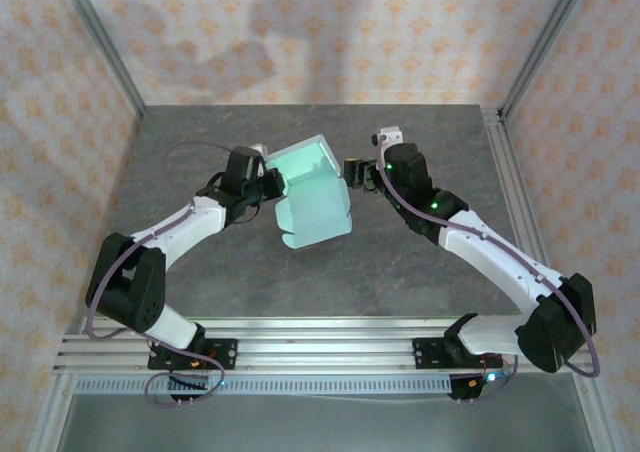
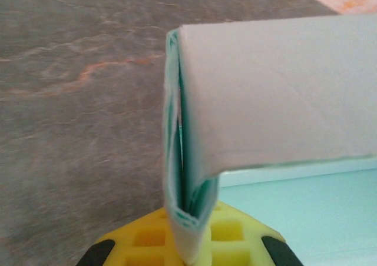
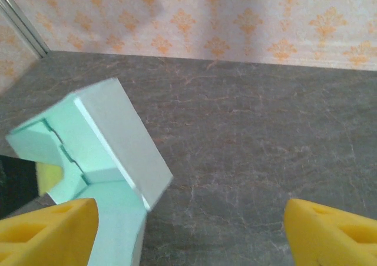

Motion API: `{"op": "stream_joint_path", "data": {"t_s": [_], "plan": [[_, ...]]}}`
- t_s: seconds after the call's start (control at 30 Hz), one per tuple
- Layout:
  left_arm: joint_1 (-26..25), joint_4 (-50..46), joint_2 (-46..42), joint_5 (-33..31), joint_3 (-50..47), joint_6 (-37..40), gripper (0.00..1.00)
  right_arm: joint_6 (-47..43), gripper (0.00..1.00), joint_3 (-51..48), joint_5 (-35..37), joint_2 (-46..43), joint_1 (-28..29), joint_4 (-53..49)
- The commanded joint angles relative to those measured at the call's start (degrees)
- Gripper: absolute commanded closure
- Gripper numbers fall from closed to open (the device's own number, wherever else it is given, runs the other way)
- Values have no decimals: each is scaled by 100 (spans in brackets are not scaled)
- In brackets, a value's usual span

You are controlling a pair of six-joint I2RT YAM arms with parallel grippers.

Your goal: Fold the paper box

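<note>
The left jaws are closed tight on the left edge of the paper box (image 1: pixel 315 200). In the left wrist view several folded layers of the mint card stand pinched between the yellow pads (image 2: pixel 235 233). The right jaws stand wide open just beside the right edge of the box and hold nothing. In the right wrist view its two yellow fingers (image 3: pixel 50 233) are far apart at the bottom corners, and the left one overlaps the lower card, so I cannot tell if it touches. The box is around the middle of the desk (image 1: pixel 420 262), a little nearer to the far edge, between the two arms. Whether its underside rests on the desk or is lifted I cannot tell. The left wrist view is very close and blurred, and one pale panel covers most of its right side. The right wrist view cuts off the lower part of the box. Seen from above, the long axis runs from the far edge toward the near edge, leaning slightly to the right. One panel is raised and tilted at the far end, and the mint inside faces upward.
</note>
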Motion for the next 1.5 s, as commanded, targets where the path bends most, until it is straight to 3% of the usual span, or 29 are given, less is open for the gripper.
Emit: {"op": "stream_joint_path", "data": {"t_s": [0.0, 0.3, 0.67, 0.87, 0.97, 1.2, 1.37, 1.47], "plan": [[-7, -1654, -112, -809, 445, -368, 100, 224, 18, -146, -65, -113, -64, 33], [22, -2991, -139, -973, 564, -2567, 100, 149, 19, -218, 155, -120, -80, -145], [29, -2928, -306, 368, -151, -4692, 100, 98, 18, -477, 296, -112, -96, 2], [29, -2881, -141, 900, -337, -5301, 100, 97, 18, -606, 367, -130, -99, 117], [33, -2538, 136, 1297, -487, -5531, 94, 119, 19, -659, 392, -134, -113, 162], [20, -2457, 882, 1801, -243, -5350, 91, 111, 19, -708, 338, -52, -164, 217], [20, -2567, 734, 1655, -170, -5348, 53, 110, 19, -697, 313, -44, -188, 201], [20, -2716, 566, 1485, -137, -5213, 37, 120, 19, -693, 321, -37, -206, 215]]}}
